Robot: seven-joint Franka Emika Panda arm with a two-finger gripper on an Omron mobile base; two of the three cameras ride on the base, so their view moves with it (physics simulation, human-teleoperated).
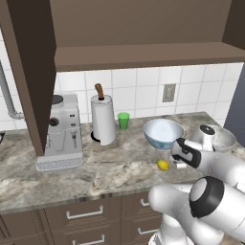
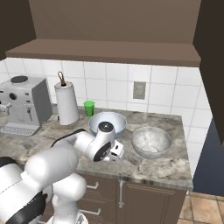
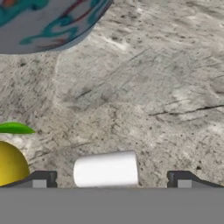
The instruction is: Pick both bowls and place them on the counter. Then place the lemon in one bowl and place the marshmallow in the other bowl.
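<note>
Grey-brown marbled worktop (image 1: 95, 170) runs across my left base view, dark drawers beneath it. On it I see the patterned bowl (image 1: 163, 133), upright and pale blue inside, and to its right the marbled bowl (image 1: 222, 139), partly hidden behind my arm. The lemon (image 1: 162, 165) lies on the stone just in front of the patterned bowl, outside both bowls. Further left stand a green cup (image 1: 123, 120), a paper towel roll (image 1: 103, 119) and a coffee machine (image 1: 62, 134). My arm's wrist sits low beside the lemon.

Right base view: the same two bowls sit side by side, the patterned one (image 2: 107, 122) partly behind the wrist, the marbled one (image 2: 151, 142) clear to its right, near but apart. The green cup (image 2: 89, 107), paper towel roll (image 2: 67, 104) and coffee machine (image 2: 24, 105) line the tiled wall. The tool is down near the worktop's front edge; I cannot judge its jaws from here.

Hand view: the tool (image 3: 111, 181) is fully spread, its two dark tips far apart and gripping nothing. The marshmallow (image 3: 106, 169) lies on its side on the stone between the tips. The lemon (image 3: 11, 164) shows at the left edge, a green leaf above it. The patterned bowl's painted outside (image 3: 48, 22) fills the upper left corner.
</note>
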